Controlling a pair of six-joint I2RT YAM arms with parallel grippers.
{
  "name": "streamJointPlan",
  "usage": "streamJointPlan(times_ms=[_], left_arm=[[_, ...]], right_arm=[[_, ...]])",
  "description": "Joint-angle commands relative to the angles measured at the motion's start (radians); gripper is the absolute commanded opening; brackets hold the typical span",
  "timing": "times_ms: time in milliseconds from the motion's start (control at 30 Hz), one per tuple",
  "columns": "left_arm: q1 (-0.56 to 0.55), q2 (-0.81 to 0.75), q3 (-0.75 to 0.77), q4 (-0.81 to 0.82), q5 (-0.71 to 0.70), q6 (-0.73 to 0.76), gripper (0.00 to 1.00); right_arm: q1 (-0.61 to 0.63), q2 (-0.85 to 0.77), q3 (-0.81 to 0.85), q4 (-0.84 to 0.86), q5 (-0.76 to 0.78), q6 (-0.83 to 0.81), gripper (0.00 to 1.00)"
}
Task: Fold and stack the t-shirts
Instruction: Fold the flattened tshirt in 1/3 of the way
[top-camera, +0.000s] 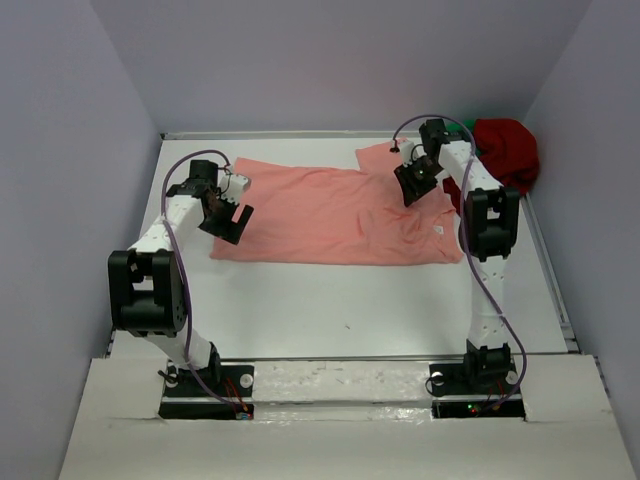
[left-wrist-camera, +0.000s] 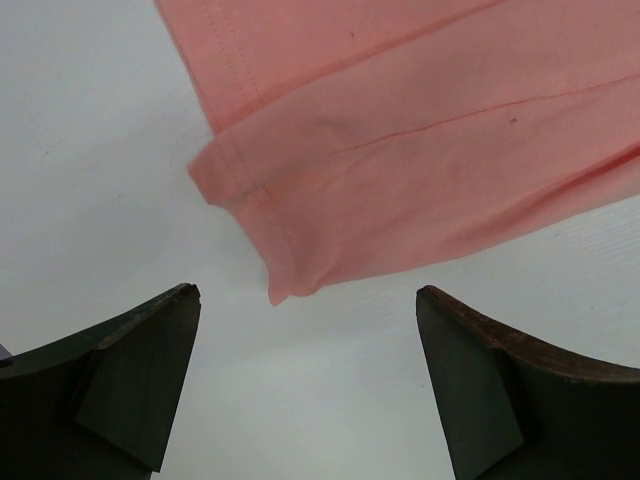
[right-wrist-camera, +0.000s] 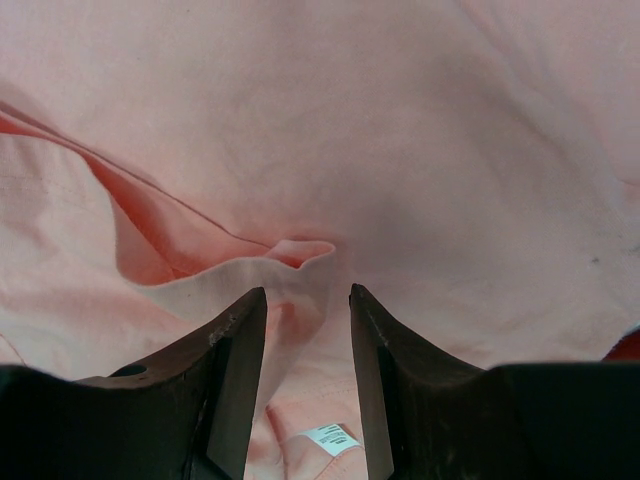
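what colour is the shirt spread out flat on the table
The t-shirt is salmon-pink, plain with no pattern. It shows best in the top external view.

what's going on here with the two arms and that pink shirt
Two robot arms are partway through folding t-shirts. The salmon-pink t-shirt lies spread out on the table. The left arm hovers by the shirt's near-left hem corner with its jaws wide open, gripping nothing. The right arm is at the collar end, jaws a little apart over a raised fold of cloth, not clamped on it. A dark red t-shirt sits bunched in the far right corner, with a bit of green cloth showing behind it.
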Motion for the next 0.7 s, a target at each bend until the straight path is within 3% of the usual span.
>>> streamJointPlan(times_ms=[0,267,433,567,667], left_arm=[[-0.005,-0.003,-0.006,-0.005,-0.001,-0.01,0.99],[-0.011,0.02,-0.003,-0.002,0.001,-0.015,0.99],[-0.015,0.022,0.006,-0.007,0.001,-0.015,0.99],[-0.018,0.025,0.006,-0.007,0.002,-0.015,0.99],[-0.02,0.029,0.008,-0.008,0.002,-0.015,0.99]], right_arm=[[0.007,0.021,0.067,0.021,-0.016,-0.014,0.45],[0.007,0.047,0.095,0.009,-0.01,-0.02,0.45],[0.007,0.05,0.089,0.009,-0.018,-0.023,0.26],[0.007,0.047,0.075,0.006,-0.015,-0.024,0.23],[0.007,0.041,0.066,0.011,-0.013,-0.026,0.04]])
